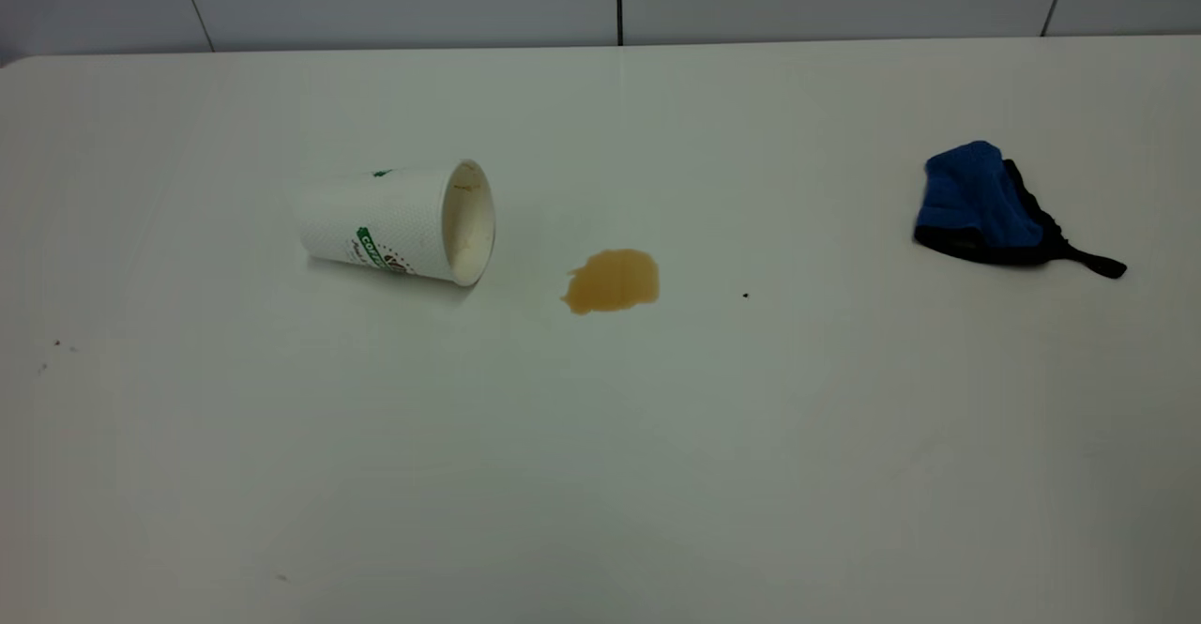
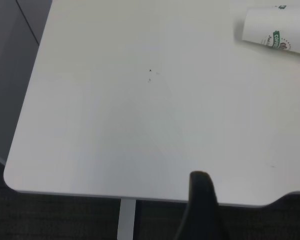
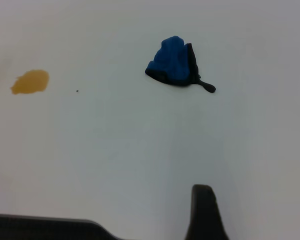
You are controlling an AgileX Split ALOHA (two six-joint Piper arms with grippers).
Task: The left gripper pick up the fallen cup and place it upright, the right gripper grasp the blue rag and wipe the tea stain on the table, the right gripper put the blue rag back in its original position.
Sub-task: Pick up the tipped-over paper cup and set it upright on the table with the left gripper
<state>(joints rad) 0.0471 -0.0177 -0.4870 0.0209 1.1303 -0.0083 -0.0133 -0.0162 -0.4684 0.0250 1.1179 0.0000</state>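
Amber tea stain (image 1: pixel 612 281) sat just off the fallen cup's (image 1: pixel 402 221) mouth on the bench (image 1: pixel 600 474); blue rag (image 1: pixel 980 205) lay well apart. Both hands were open, though only dark fingertips showed. Righting the cup carelessly risked rolling it through the puddle.

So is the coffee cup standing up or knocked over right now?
Knocked over: the cup lies on its side on the table, mouth facing the tea stain.
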